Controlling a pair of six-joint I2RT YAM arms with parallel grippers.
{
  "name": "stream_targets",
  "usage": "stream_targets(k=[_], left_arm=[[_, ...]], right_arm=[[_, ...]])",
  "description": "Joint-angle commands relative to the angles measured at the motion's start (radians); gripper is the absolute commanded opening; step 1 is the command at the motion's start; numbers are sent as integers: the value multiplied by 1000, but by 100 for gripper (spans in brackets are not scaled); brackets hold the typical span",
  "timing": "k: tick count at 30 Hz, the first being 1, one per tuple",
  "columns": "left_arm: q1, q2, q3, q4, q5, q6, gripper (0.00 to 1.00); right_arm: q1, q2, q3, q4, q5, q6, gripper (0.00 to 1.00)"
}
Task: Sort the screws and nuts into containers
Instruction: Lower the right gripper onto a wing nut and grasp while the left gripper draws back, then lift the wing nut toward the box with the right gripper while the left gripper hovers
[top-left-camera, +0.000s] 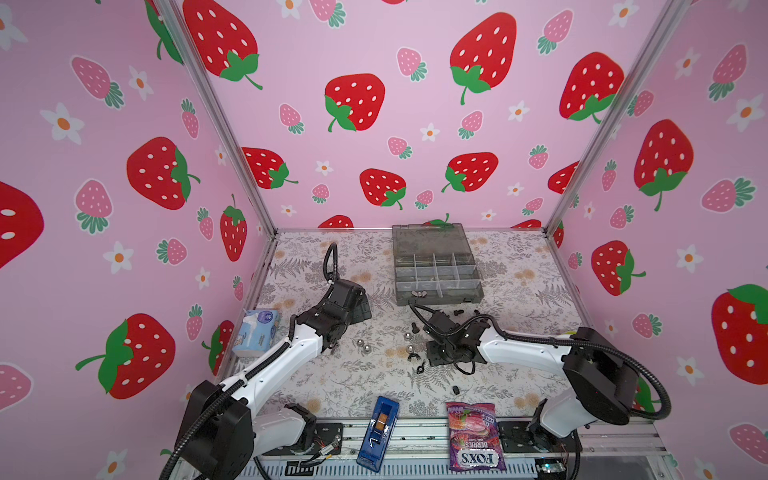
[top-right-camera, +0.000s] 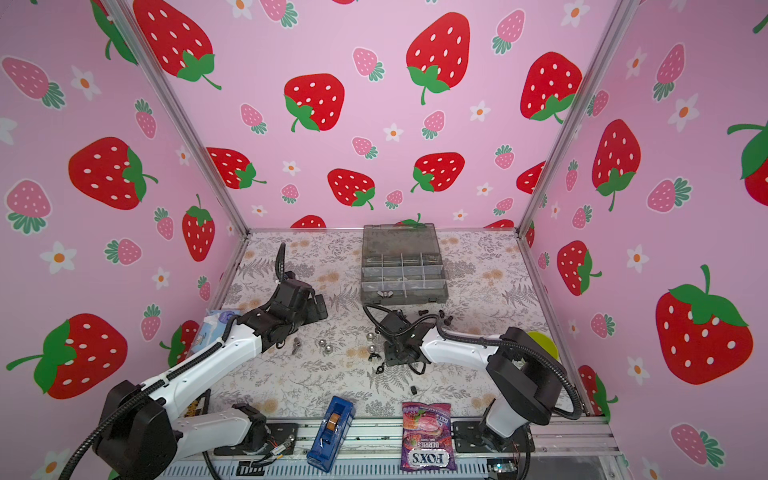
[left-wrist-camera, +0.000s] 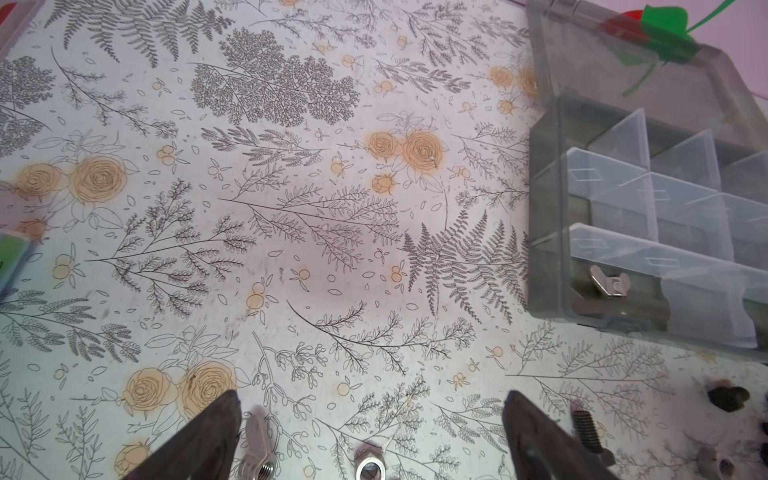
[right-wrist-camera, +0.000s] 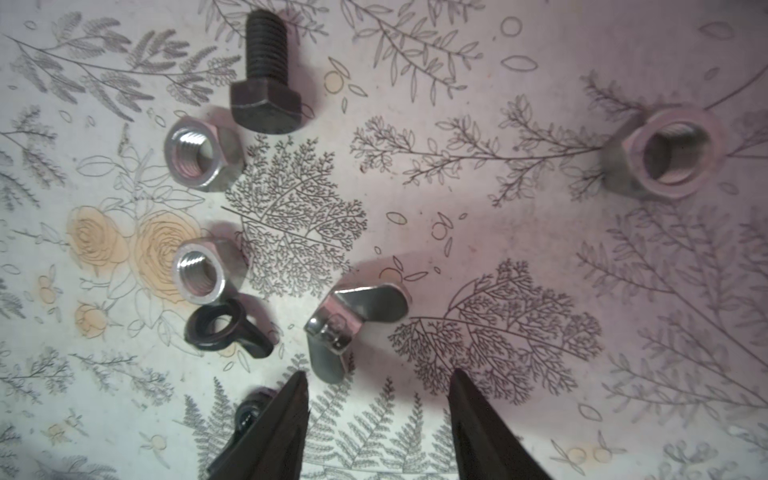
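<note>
The grey organiser box (top-left-camera: 436, 270) (left-wrist-camera: 552, 208) stands open at the back, with a silver winged nut (left-wrist-camera: 609, 282) in a front cell. My left gripper (top-left-camera: 362, 308) (left-wrist-camera: 372, 401) hangs open beside the box. A silver winged nut (left-wrist-camera: 255, 444) and a silver hex nut (left-wrist-camera: 368, 465) lie loose on the table below it. My right gripper (top-left-camera: 436, 353) (right-wrist-camera: 379, 374) is low over the scattered pieces, jaws apart and holding nothing. A silver winged nut (right-wrist-camera: 353, 324) lies just beyond its tips. Nearby lie a black winged nut (right-wrist-camera: 224, 328), silver hex nuts (right-wrist-camera: 199, 158) and a black screw (right-wrist-camera: 266, 75).
A blue narrow box (top-left-camera: 378, 432) and a purple candy bag (top-left-camera: 473, 436) lie at the front edge. A tissue pack (top-left-camera: 257, 330) sits by the left wall. Shiny dome nuts (top-left-camera: 363, 345) lie mid-table, and more black pieces (top-left-camera: 457, 311) lie before the organiser.
</note>
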Motion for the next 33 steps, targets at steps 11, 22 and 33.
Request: stream_targets(k=[11, 22, 33], left_arm=[[20, -42, -41, -11, -59, -60, 99], [56, -79, -73, -19, -58, -84, 99], [79, -82, -80, -9, -31, -95, 99]], right_arm=[[8, 98, 71, 20, 16, 0, 53], [8, 166, 113, 1, 28, -38, 43], [13, 167, 112, -99, 33, -55, 41]])
